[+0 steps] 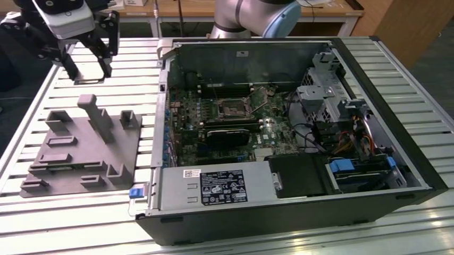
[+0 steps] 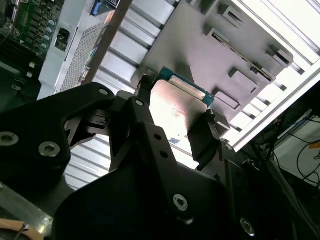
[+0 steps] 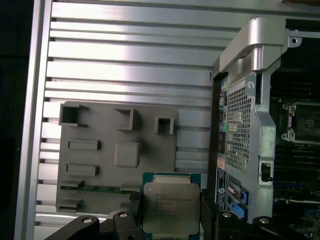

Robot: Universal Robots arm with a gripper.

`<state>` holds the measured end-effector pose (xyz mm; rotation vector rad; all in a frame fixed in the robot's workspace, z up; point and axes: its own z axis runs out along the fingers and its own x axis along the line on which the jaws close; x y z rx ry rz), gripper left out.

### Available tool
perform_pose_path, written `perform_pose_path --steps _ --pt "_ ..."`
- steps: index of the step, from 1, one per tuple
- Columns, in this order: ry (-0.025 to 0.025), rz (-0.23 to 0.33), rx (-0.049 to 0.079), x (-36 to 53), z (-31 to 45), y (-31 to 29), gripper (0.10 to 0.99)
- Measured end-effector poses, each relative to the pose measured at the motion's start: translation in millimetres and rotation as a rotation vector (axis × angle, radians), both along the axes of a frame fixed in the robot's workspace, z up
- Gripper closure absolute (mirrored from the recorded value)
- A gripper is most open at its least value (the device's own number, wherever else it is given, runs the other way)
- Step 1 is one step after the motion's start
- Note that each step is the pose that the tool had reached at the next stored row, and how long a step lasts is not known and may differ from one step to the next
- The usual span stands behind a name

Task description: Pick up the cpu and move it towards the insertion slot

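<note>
Your gripper point(image 3: 171, 212) pinches the cpu point(image 3: 171, 205) by two edges, held above the table beside the fixture point(image 3: 117, 155). That thin grip could let it tilt or slip, and the case wall point(image 1: 165, 106) stands between it and the slot point(image 1: 234, 107).

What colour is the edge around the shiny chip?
Green, around the cpu held in the hand; clearest in the first wrist view.
</note>
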<state>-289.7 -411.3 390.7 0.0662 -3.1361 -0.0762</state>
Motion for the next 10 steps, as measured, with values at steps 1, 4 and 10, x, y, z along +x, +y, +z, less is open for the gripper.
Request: perform_pose_path --steps 1,4,10 --pt "0.0 0.0 0.0 2.4 0.0 0.0 0.541" --pt "0.0001 0.0 0.0 10.1 0.0 0.0 0.541" --pt "0.0 0.0 0.0 24.6 0.0 1.3 0.541"
